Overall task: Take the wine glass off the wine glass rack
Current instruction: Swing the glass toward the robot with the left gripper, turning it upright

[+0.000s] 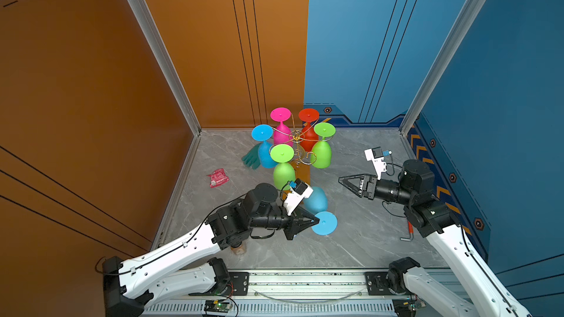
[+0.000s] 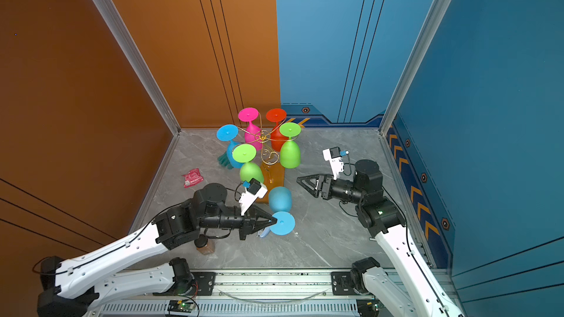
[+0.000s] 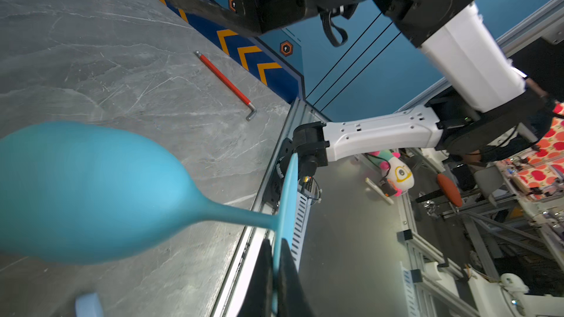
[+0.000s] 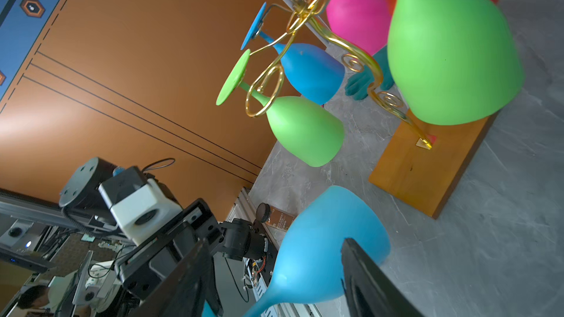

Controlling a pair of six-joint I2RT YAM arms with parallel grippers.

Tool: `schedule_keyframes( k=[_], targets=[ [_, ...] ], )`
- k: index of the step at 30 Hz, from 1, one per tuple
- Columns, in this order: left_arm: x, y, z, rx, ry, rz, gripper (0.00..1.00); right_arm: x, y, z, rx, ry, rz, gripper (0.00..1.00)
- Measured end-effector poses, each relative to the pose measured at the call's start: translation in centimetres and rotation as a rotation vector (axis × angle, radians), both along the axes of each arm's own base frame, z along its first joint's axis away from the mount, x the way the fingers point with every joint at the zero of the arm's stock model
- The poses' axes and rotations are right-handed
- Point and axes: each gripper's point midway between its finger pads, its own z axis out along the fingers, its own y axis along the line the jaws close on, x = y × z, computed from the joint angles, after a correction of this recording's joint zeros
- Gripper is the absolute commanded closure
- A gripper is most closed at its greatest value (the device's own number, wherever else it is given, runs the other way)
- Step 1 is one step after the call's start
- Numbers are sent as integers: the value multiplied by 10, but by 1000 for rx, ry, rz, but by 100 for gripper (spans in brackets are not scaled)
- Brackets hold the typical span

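My left gripper (image 1: 317, 221) (image 2: 274, 221) (image 3: 275, 243) is shut on the flat foot of a light-blue wine glass (image 1: 316, 199) (image 2: 280, 199) (image 3: 85, 190) (image 4: 329, 239). This glass is off the rack and tilted, its bowl toward the wooden base. The wine glass rack (image 1: 296, 137) (image 2: 262, 137) (image 4: 305, 4), gold wire on an orange-brown base, holds several glasses upside down: pink, red, blue and two green. My right gripper (image 1: 339, 180) (image 2: 298, 179) (image 4: 273, 240) stands open and empty, right of the bowl and apart from it.
A teal glove (image 1: 251, 158) lies just left of the rack and a red packet (image 1: 218, 177) lies left of it. A red hex key (image 1: 409, 231) (image 3: 222, 79) is by the right wall. A brown jar (image 2: 205, 245) stands under my left arm. Walls close in on three sides.
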Motion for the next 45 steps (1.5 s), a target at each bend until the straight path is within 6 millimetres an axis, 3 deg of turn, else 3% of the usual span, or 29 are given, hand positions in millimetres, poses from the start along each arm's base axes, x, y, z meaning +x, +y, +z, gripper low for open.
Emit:
schedule_keyframes(
  k=[8,15,19,24,32,45],
  targets=[
    [-13,1,-22,150,-257,-48,100,11,-11,-28,-35,139,-53,21],
    [-21,4,-23,235,-519,-79,100,12,-11,-44,-75,218,-45,20],
    [-23,7,-26,279,-658,-97,100,13,-11,-41,-87,223,-39,20],
    [-24,14,-46,399,-830,-138,100,16,-10,-34,-99,221,-33,24],
    [-20,18,-59,557,-1075,-176,100,21,-9,-32,-134,258,-18,32],
    [-14,24,-82,794,-1353,-274,100,13,-2,-24,-197,256,49,40]
  ],
)
